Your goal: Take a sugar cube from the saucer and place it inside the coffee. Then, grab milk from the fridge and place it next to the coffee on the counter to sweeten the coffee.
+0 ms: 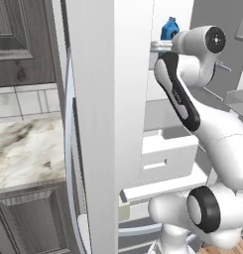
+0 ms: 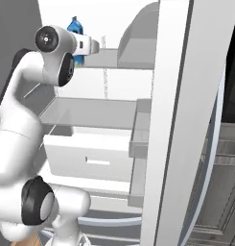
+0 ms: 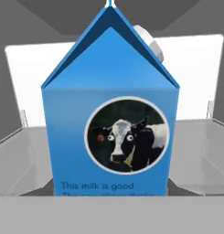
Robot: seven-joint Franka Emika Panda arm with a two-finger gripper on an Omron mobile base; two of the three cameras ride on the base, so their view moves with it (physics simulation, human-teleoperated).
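The milk (image 3: pixel 111 123) is a blue carton with a cow picture and a white cap, standing upright and very close in front of the hand camera. It stands on a high shelf inside the open fridge (image 2: pixel 107 86), where its blue top (image 1: pixel 169 28) (image 2: pixel 75 24) peeks out behind my arm. My wrist (image 2: pixel 85 45) reaches in at the carton's height. The fingers are hidden, so I cannot tell whether they are open or touch the carton. Sugar cube, saucer and coffee mug are out of view.
The open white fridge door (image 1: pixel 110 124) (image 2: pixel 171 120) stands on edge close beside the arm. Below the milk are a glass shelf (image 2: pixel 95 113) and a white drawer (image 2: pixel 90 153). The marble counter (image 1: pixel 24 149) lies left of the door.
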